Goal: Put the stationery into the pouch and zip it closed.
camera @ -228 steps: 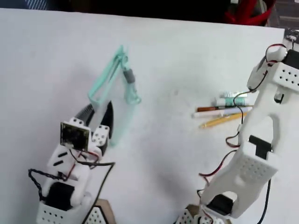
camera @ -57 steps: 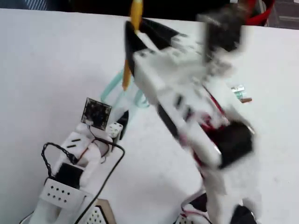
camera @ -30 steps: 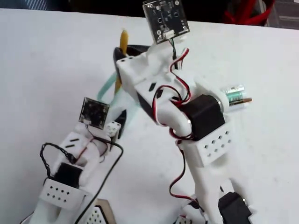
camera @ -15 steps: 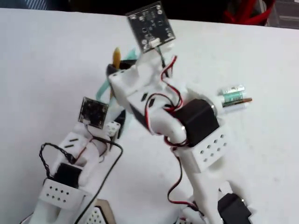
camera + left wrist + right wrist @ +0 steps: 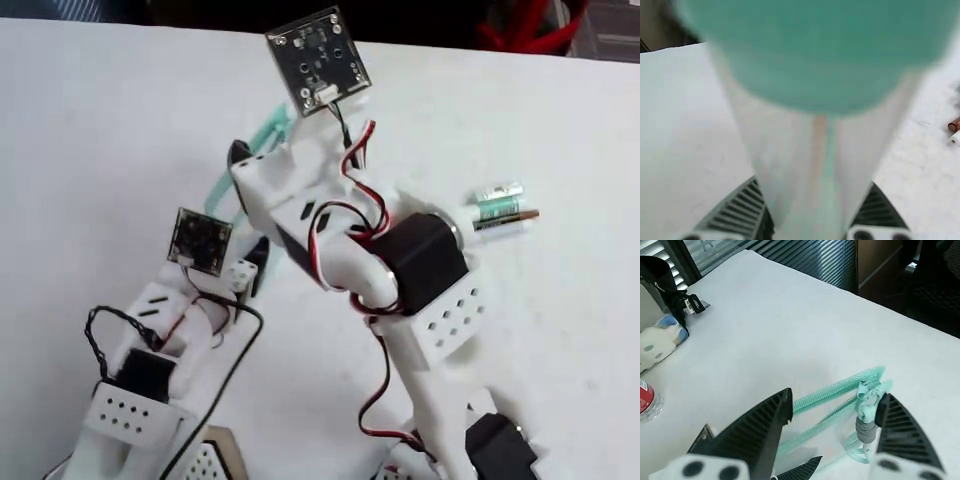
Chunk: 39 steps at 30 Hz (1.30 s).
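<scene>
Pouch [image 5: 268,130]: clear walls, teal zipper edge. It lies on the white table [image 5: 100,120], left of centre, mostly under the two arms in the high view. In the left wrist view it stands close before the camera, teal band on top and clear wall below. A faint orange streak [image 5: 817,145] shows through the wall; what it is cannot be told.

Zipper [image 5: 840,395]: two teal rows apart from each other, so the mouth is open. The zipper pull [image 5: 867,407], teal with a grey piece, sits at the end of the rows.

Left gripper [image 5: 810,220]: clamped on the pouch, one ribbed finger on each side of the clear wall. In the high view it sits at the pouch's near end.

Right gripper [image 5: 836,397]: spread wide, nothing between the fingers, above the open zipper.

Remaining stationery: a green-and-white tube [image 5: 497,198] and pens [image 5: 500,220] just beside it, lying on the table well apart from the pouch, to the right.

Surroundings: a dark bag [image 5: 660,285] and a bottle [image 5: 646,400] at the left edge in the right wrist view.
</scene>
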Tool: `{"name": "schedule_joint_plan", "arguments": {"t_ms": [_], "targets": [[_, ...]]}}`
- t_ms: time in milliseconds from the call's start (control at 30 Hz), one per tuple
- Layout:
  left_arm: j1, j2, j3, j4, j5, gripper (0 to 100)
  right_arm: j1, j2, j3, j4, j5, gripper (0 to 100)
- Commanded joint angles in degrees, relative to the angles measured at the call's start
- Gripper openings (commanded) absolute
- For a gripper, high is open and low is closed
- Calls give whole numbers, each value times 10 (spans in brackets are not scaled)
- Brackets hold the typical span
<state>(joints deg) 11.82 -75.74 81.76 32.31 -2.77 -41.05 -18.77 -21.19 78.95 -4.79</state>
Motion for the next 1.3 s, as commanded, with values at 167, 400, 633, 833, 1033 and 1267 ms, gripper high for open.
{"name": "schedule_joint_plan", "arguments": {"t_ms": [167, 400, 633, 833, 1033, 1267], "targets": [[-2, -7, -21, -3, 7, 166, 223, -79, -21, 0, 1, 255], [-2, -7, -21, 0, 7, 165, 430, -79, 251, -102, -112, 255], [-2, -7, -20, 1, 7, 165, 480, -79, 636, -516, -176, 255], [-2, -7, -20, 1, 7, 165, 450, -79, 753, -669, -120, 255], [-2, -7, -20, 0, 7, 165, 429, -79, 755, -663, -109, 255], [-3, -7, -20, 1, 6, 165, 481, -48, 613, -516, -106, 255]]}}
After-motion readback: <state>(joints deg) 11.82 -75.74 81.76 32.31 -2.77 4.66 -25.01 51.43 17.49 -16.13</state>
